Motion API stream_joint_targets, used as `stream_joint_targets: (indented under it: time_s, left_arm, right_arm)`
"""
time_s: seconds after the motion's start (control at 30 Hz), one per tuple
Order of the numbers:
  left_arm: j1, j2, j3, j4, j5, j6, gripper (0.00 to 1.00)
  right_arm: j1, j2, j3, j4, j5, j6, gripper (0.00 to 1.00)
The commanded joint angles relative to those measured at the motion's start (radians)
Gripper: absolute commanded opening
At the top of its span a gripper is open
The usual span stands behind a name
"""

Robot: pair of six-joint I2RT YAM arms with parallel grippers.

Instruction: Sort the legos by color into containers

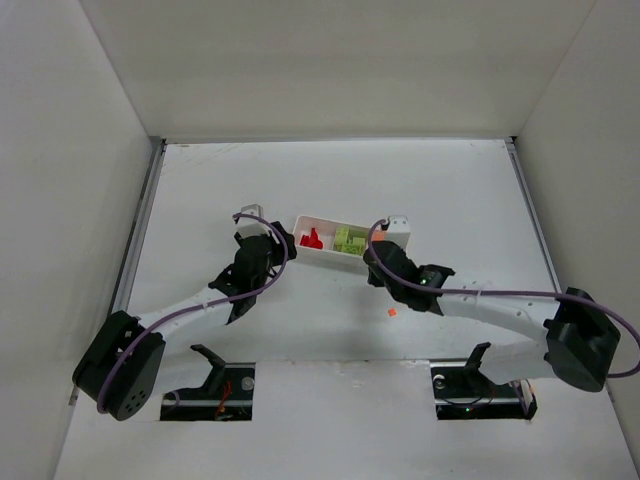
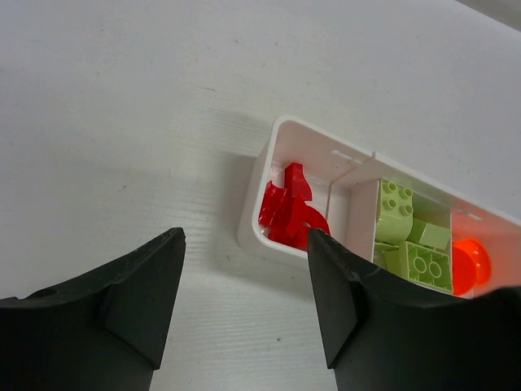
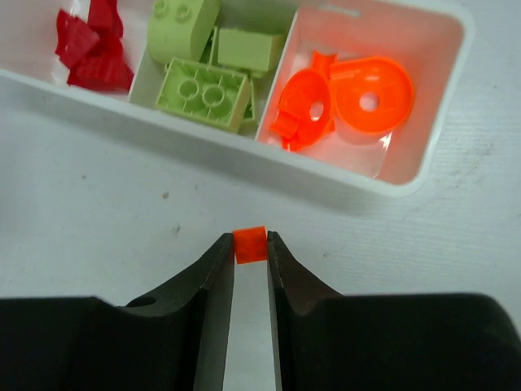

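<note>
Across the white table (image 1: 330, 190) I see the long tray (image 3: 342, 175) holding red legos (image 3: 89, 49) in its left compartment, lime green legos (image 3: 203, 90) in the middle and orange legos (image 3: 342, 102) at the right end. My left gripper (image 2: 246, 236) hangs with its fingers wide apart, near the red end. My right gripper (image 3: 249, 244) is clamped on a small orange brick (image 3: 250, 246) at its fingertips, just outside the tray's near wall, about level with the green-orange divider. A loose orange brick (image 1: 391, 312) lies on the table beside my right arm.
</note>
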Motion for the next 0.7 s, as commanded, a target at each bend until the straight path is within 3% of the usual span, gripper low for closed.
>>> stream_joint_targets:
  time_s: [0.0,0.2,0.33,0.4,0.67]
  left_arm:
    - [-0.003,-0.022,-0.003,0.043,0.002,-0.007,0.59]
    - [0.009,-0.046,-0.017,0.043,-0.004,-0.004,0.59]
    - [0.014,-0.049,-0.019,0.041,-0.005,-0.006,0.59]
    - [0.014,-0.048,-0.019,0.041,-0.004,-0.006,0.59]
    - [0.012,-0.048,-0.019,0.043,-0.004,-0.009,0.59]
  right_arm:
    - [-0.083,-0.003,0.059,0.023,0.017,-0.073,0.27]
    - [-0.212,0.092,0.099,0.120,0.001,-0.132,0.29]
    - [-0.221,0.077,0.102,0.139,0.004,-0.135,0.49]
    - [-0.221,0.043,0.096,0.128,0.012,-0.139,0.54]
    - [-0.103,-0.146,-0.094,-0.087,-0.022,0.003,0.39]
